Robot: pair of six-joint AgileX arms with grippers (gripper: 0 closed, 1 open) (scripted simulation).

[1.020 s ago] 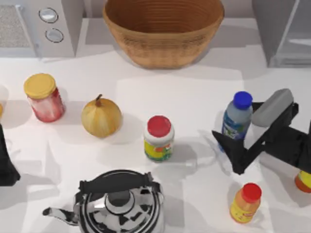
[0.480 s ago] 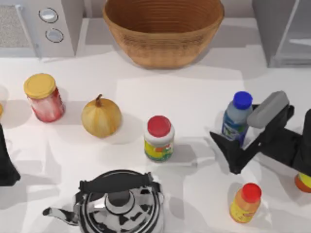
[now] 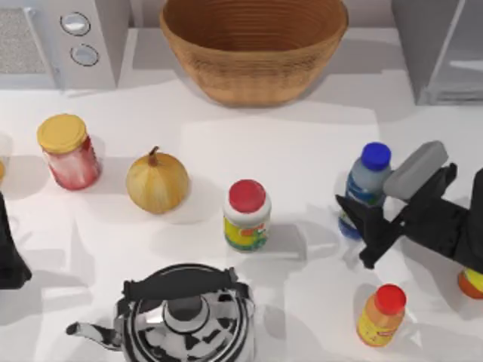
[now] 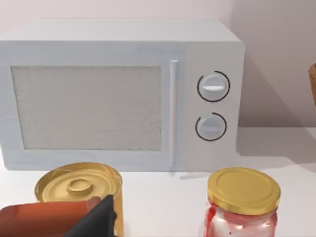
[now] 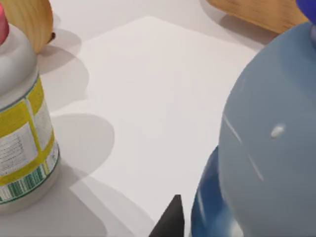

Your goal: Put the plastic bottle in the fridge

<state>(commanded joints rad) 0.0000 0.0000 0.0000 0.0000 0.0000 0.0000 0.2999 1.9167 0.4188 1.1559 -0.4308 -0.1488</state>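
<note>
The tall, upright clear-greyish plastic bottle with a blue cap (image 3: pixel 366 188) stands clamped between the right gripper's (image 3: pixel 371 226) fingers.

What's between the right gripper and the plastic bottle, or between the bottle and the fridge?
Nothing visible. The right gripper is already around the plastic bottle, which stands upright. The table between bottle and fridge, at the top view's upper right, looks bare.
</note>
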